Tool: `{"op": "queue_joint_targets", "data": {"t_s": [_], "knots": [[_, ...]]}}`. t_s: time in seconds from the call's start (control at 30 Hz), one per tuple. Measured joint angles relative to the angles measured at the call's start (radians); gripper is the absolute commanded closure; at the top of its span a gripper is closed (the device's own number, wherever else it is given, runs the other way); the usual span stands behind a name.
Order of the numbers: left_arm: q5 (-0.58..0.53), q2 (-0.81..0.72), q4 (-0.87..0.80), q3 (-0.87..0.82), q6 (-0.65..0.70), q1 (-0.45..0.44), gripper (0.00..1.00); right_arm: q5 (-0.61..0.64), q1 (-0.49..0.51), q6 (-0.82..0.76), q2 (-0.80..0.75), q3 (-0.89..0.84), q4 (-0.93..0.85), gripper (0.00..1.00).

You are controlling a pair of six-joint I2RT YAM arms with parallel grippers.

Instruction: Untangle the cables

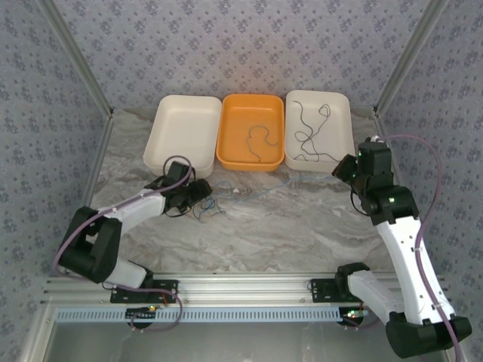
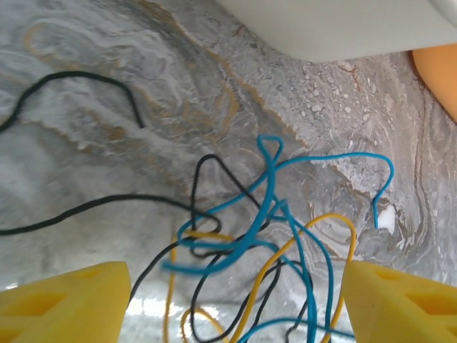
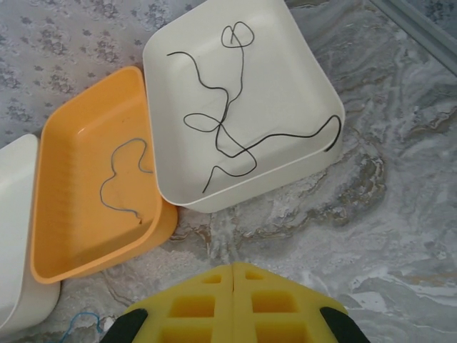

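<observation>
A knot of cables [image 1: 210,207] lies on the marble table in front of the left white tray. In the left wrist view a blue cable [image 2: 271,193], a yellow cable [image 2: 314,229] and a black cable [image 2: 93,206] cross over each other. My left gripper [image 2: 239,300] is open just over this knot, its yellow fingers [image 2: 64,307] on either side and holding nothing. Two black cables lie loose in the right white tray [image 3: 314,78]. A thin grey cable [image 3: 118,179] lies in the orange tray [image 3: 71,214]. My right gripper [image 3: 233,275] is shut and empty, hovering before the right tray.
Three trays stand in a row at the back: a white one [image 1: 181,128] with nothing in it, the orange one [image 1: 241,113] and the right white one [image 1: 339,113]. Patterned walls and metal posts close in the sides. Bare marble lies between the arms.
</observation>
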Motion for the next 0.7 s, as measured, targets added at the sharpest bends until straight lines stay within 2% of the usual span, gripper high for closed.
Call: {"op": "queue_joint_targets", "data": {"t_s": [0.1, 0.13, 0.17, 0.2, 0.27, 0.3, 0.33, 0.53, 0.7], "knots": [[-0.018, 0.068, 0.018, 0.024, -0.014, -0.019, 0.25, 0.000, -0.018, -0.001, -0.012, -0.013, -0.006, 1.00], [-0.025, 0.088, 0.022, 0.028, -0.020, -0.025, 0.32, 0.000, -0.024, -0.001, -0.014, -0.017, -0.010, 1.00], [-0.039, 0.100, 0.024, 0.029, -0.029, -0.030, 0.40, 0.001, -0.030, -0.002, -0.016, -0.020, -0.014, 1.00], [-0.054, 0.105, 0.018, 0.032, -0.030, -0.031, 0.53, 0.001, -0.037, -0.003, -0.019, -0.023, -0.019, 1.00], [-0.071, 0.118, 0.021, 0.032, -0.044, -0.031, 0.85, 0.002, -0.048, -0.004, -0.026, -0.026, -0.028, 1.00], [-0.085, 0.129, 0.021, 0.034, -0.048, -0.034, 0.95, 0.002, -0.052, -0.004, -0.029, -0.026, -0.031, 1.00], [-0.100, 0.134, 0.019, 0.034, -0.052, -0.034, 1.00, 0.002, -0.057, -0.004, -0.034, -0.026, -0.033, 1.00], [-0.172, 0.115, 0.021, 0.023, -0.063, -0.053, 1.00, 0.003, -0.098, -0.006, -0.051, -0.010, -0.052, 1.00], [-0.265, -0.031, -0.061, -0.012, -0.036, -0.034, 1.00, 0.012, -0.142, -0.008, -0.014, 0.125, -0.084, 1.00]]}}
